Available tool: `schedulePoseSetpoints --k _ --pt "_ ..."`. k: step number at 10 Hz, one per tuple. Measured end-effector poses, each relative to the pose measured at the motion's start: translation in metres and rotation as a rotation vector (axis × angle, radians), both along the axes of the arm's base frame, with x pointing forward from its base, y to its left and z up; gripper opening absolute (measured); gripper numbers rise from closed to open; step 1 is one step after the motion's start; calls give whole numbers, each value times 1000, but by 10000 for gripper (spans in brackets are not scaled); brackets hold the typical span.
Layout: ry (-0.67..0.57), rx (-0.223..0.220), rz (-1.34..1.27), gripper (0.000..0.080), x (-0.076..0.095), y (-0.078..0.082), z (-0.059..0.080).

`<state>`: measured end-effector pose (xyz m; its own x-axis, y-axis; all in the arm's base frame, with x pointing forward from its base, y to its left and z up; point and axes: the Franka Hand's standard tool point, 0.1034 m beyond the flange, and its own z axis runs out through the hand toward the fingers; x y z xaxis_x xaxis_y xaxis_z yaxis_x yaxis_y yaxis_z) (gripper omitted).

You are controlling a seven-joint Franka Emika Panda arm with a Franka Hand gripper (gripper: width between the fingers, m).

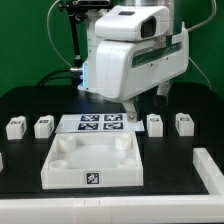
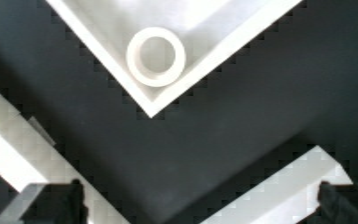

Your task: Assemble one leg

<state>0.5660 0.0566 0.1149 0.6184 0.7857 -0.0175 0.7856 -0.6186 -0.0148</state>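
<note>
Plainly, we find the gripper (image 2: 197,206) empty. In the wrist view its two dark fingers (image 2: 51,205) stand wide apart, with mostly the bare black table (image 2: 176,150) between them and nothing in their hold. Past the fingers in that view lies one corner of the white tray (image 2: 155,95), its point turned toward them and a round socket (image 2: 155,55) set into it. White strips also show at either side of that view, and we cannot tell what they belong to. In the exterior view the arm (image 1: 130,55) hangs over the middle of the table. Its bulky white body shows above the marker board (image 1: 100,123), which lies flat just behind the tray. We cannot make out the fingertips clearly from there. We count four legs, all standing on the table in one row level with the marker board, and the arm touches none of them. The outer left leg (image 1: 15,127) and the inner left leg (image 1: 43,126) stand to the exterior view's left of the board. The inner right leg (image 1: 155,124) and the outer right leg (image 1: 184,123) stand to its right. The inner right leg is the one nearest the arm's lower end, yet it stands apart from it. Another white part (image 1: 210,170) lies at the exterior view's right edge, beside the tray.
</note>
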Motion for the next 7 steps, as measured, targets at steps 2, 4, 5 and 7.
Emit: schedulePoseSetpoints --k 2,4,5,7 --pt "1 0 0 650 0 0 -1" --pt "1 0 0 650 0 0 -1" --pt "1 0 0 650 0 0 -1" --pt "2 0 0 650 0 0 -1"
